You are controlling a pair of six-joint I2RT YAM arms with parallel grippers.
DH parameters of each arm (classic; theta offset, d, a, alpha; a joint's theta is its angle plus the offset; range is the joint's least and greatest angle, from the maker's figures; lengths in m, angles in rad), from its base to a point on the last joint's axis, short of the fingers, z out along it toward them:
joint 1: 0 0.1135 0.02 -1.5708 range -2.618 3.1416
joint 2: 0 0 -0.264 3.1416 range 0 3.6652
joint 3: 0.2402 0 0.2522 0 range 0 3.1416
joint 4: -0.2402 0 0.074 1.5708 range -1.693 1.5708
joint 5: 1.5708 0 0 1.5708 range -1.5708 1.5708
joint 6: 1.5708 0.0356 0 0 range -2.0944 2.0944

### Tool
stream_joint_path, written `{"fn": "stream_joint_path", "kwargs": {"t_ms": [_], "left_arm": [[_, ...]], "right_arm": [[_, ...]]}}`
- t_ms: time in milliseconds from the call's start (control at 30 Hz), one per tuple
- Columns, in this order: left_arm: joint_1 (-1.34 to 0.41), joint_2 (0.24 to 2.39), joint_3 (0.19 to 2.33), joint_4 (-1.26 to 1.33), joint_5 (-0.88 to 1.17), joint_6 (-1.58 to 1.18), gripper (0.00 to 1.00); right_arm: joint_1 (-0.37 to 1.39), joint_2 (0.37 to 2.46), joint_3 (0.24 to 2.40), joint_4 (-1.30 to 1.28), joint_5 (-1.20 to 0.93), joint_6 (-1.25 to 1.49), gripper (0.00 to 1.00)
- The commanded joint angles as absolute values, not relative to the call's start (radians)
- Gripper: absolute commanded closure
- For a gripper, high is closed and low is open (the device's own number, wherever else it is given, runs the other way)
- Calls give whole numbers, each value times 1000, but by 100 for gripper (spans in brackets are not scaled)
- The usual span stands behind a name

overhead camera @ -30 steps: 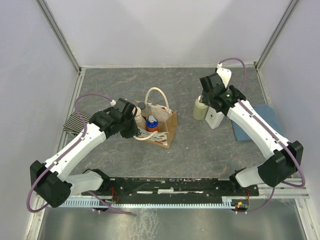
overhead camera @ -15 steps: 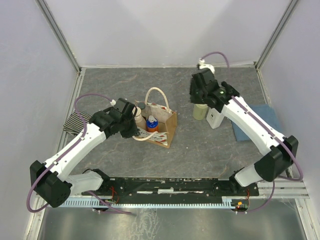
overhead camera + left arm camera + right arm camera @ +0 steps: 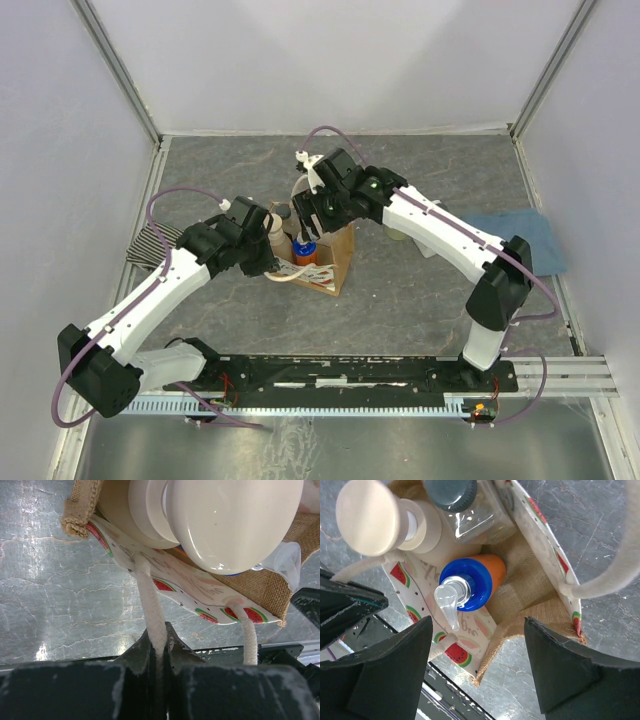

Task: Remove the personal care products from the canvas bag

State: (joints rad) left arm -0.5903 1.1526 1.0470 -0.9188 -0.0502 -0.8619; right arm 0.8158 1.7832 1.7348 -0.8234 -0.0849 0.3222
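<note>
The canvas bag (image 3: pixel 330 262) stands mid-table, and my left gripper (image 3: pixel 270 262) is shut on its cream rope handle (image 3: pixel 150 600) at the bag's left side. Above the bag's open top hovers my right gripper (image 3: pixel 306 214), open and holding nothing. Inside the bag stand three personal care products: an orange bottle with a blue cap and clear pump (image 3: pixel 470 582), a tan bottle with a wide cream cap (image 3: pixel 370 515) and a clear bottle with a dark cap (image 3: pixel 452 492). My open right gripper (image 3: pixel 477 625) is just above the orange bottle. A pale bottle (image 3: pixel 396 234) stands right of the bag, mostly hidden by my right arm.
A folded blue cloth (image 3: pixel 525 240) lies at the right side of the table. A black-and-white striped cloth (image 3: pixel 150 245) lies at the left edge, partly under my left arm. White walls close in the table on three sides.
My right arm has swung left, from the bottles on the right to above the bag, and its gripper has opened. The left arm has stayed put, holding the handle.
</note>
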Motion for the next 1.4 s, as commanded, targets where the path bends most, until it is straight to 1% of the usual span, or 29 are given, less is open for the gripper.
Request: {"fn": "stream_joint_path", "kwargs": {"t_ms": [0, 233, 433, 500, 567, 633, 733, 867, 1167, 1300, 1367], "left_arm": [[-589, 1134, 1071, -907, -55, -840, 97], [-590, 1134, 1070, -908, -56, -841, 97], [-589, 1132, 1077, -918, -63, -841, 97], [-589, 1130, 1080, -920, -65, -841, 97], [-589, 1128, 1085, -926, -68, -840, 97], [-589, 1124, 1090, -932, -74, -841, 97], [-589, 1115, 1092, -941, -80, -841, 97], [-589, 1108, 1093, -953, -89, -840, 97], [-589, 1098, 1079, -953, -95, -842, 97], [-589, 1104, 1077, -954, -96, -842, 97], [-589, 1107, 1078, -954, -90, -841, 97]], "right_arm": [[834, 1791, 1728, -808, -160, 255, 18], [867, 1870, 1719, -766, -167, 240, 20], [895, 1957, 1739, -761, -94, 216, 21], [898, 1978, 1742, -756, -77, 212, 27], [900, 1979, 1746, -750, -57, 212, 38], [900, 1945, 1737, -732, -33, 221, 44], [900, 1872, 1734, -707, 23, 226, 47], [900, 1795, 1791, -751, 83, 209, 49], [898, 1601, 1900, -863, 249, 175, 50], [873, 1568, 1956, -952, 318, 147, 48], [842, 1552, 1943, -966, 326, 148, 48]]}}
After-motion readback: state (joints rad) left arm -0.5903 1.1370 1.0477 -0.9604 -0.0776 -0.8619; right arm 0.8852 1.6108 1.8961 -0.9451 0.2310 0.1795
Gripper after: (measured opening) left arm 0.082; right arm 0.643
